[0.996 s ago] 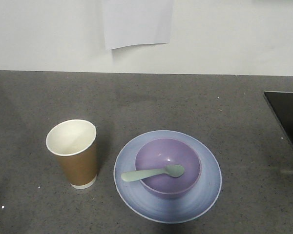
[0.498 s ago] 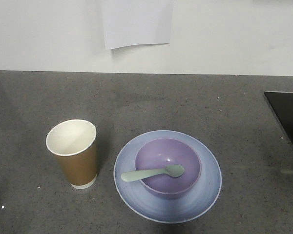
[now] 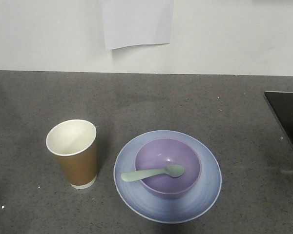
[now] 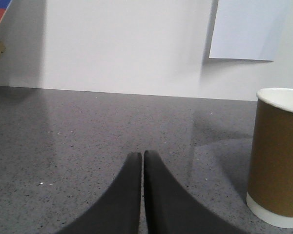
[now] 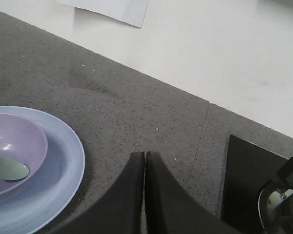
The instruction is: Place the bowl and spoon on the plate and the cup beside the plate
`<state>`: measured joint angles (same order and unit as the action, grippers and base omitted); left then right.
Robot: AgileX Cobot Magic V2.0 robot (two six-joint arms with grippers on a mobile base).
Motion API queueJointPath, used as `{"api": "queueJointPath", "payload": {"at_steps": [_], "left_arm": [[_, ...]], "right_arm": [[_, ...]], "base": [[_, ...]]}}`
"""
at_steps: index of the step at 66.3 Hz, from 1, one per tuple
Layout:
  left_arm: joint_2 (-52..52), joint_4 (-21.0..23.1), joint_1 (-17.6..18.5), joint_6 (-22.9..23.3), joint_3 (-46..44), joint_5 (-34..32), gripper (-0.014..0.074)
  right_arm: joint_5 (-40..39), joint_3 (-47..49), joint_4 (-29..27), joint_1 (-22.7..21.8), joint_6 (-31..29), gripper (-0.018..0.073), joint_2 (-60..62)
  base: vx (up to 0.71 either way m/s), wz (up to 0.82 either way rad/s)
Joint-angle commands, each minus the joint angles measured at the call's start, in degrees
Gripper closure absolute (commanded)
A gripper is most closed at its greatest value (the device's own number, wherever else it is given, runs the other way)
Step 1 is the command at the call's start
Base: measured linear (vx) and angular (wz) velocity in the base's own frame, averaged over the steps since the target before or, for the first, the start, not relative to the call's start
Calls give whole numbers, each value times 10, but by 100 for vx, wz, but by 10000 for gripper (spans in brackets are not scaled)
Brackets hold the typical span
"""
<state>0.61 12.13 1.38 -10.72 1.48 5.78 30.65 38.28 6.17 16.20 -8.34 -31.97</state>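
Observation:
The purple bowl (image 3: pixel 168 165) sits in the middle of the pale blue plate (image 3: pixel 205 195) on the grey counter. A mint-green spoon (image 3: pixel 151 173) lies across the bowl, scoop inside, handle sticking out over the left rim. The brown paper cup (image 3: pixel 74 153) stands upright just left of the plate. Neither arm shows in the front view. My left gripper (image 4: pixel 142 155) is shut and empty, low over the counter, left of the cup (image 4: pixel 277 156). My right gripper (image 5: pixel 144 154) is shut and empty, right of the plate (image 5: pixel 63 170), where the bowl (image 5: pixel 14 146) and spoon scoop (image 5: pixel 9 168) show.
A black cooktop (image 3: pixel 288 117) is set into the counter at the right, with a burner (image 5: pixel 278 204) visible in the right wrist view. A white wall with a sheet of paper (image 3: pixel 136 22) runs behind the counter.

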Motion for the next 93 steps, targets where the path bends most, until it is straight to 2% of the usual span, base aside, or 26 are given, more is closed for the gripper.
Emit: {"api": "queueJointPath", "payload": {"at_steps": [1,16,25,33,40,58,67,79,93], "left_arm": [[9,1,2,5,15,-47,603],[9,1,2,5,15,-47,603],[9,1,2,5,15,-47,603],[9,1,2,5,15,-47,603],[9,1,2,5,15,-47,603],[9,1,2,5,15,-47,603],[9,1,2,5,15,-47,603],[9,1,2,5,15,-47,603],[9,1,2,5,15,-47,603]], "right_arm": [[-42,16,13,-3,3,564,-2],[-45,13,15,-3,12,562,0],[-139,-57,15,-6,27,562,45],[-213,-146,0,-54,72,562,108],[-215,-212,-27,-98,83,562,162],[-239,-327,-96,-177,91,562,285],[-248,-359,-139,-209,64,562,323],[-301,-405,-193,-208,16,562,332],[-330,-404,-193,-208,-27,562,332]], "base": [[0,0],[0,0],[0,0],[0,0],[0,0],[0,0],[0,0],[0,0],[0,0]]}}
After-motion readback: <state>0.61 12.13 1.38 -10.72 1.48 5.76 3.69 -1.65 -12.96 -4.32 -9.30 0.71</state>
